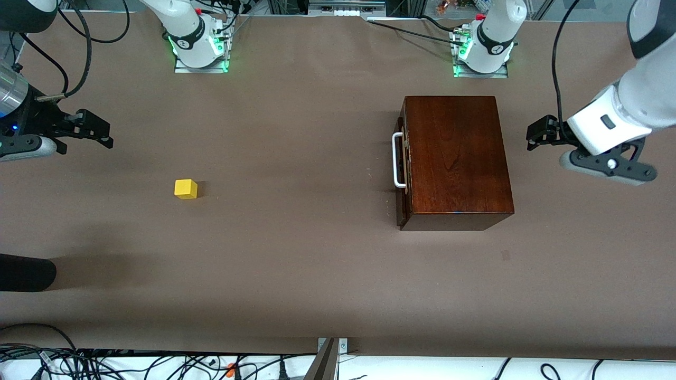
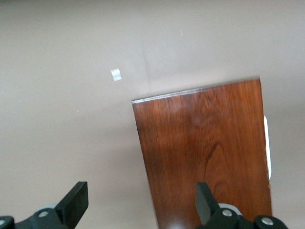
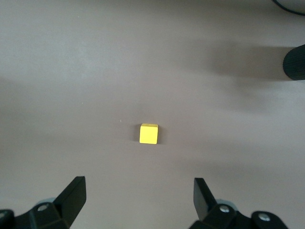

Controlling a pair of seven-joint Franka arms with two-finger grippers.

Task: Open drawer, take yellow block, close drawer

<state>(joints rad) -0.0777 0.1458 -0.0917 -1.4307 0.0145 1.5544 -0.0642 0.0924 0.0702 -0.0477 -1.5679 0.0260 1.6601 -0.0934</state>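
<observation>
The dark reddish-brown wooden box point(image 1: 457, 158) stands toward the left arm's end of the table. Its drawer point(image 1: 403, 169) looks pushed in, and the white bar handle point(image 1: 397, 161) faces the right arm's end. The yellow block point(image 1: 186, 189) lies on the bare table toward the right arm's end, outside the box. My left gripper point(image 1: 532, 137) hovers open beside the box, at the side away from the handle. In the left wrist view the box top point(image 2: 205, 152) shows with the left gripper point(image 2: 141, 205) empty. My right gripper point(image 1: 105, 134) hangs open. In the right wrist view the block point(image 3: 148, 134) lies off its empty jaws point(image 3: 140, 200).
A dark rounded object point(image 1: 26, 274) pokes in at the table's edge at the right arm's end, nearer the front camera than the block. A small tape mark point(image 1: 505, 255) sits on the table near the box. Cables point(image 1: 105, 364) run along the near edge.
</observation>
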